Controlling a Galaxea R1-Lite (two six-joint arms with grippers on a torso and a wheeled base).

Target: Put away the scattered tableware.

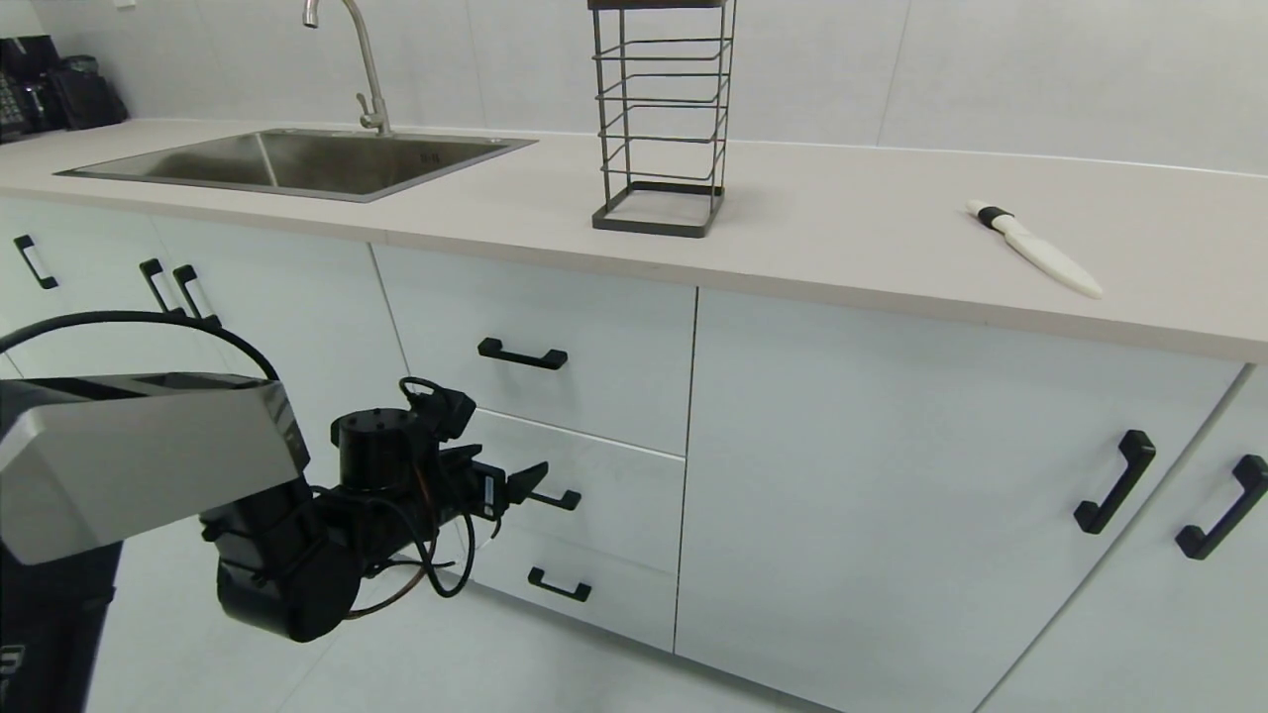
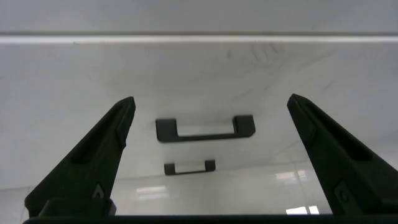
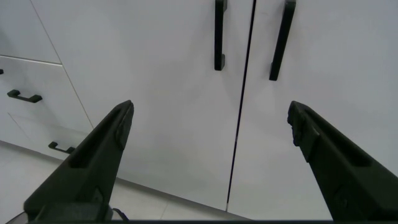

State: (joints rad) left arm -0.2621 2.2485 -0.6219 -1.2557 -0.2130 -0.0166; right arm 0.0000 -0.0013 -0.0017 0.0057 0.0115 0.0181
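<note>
A white knife with a black band near its handle lies flat on the countertop at the right. My left gripper is low in front of the drawer stack, open, still short of the black handle of the middle drawer. In the left wrist view my left gripper has wide-spread fingers framing that handle, with the bottom drawer's handle below it. My right gripper is open and empty, facing white cabinet doors with two vertical black handles.
A tall black wire rack stands mid-counter. A steel sink with a faucet is at the far left. The top drawer handle sits above my left gripper. Cabinet door handles show at the right.
</note>
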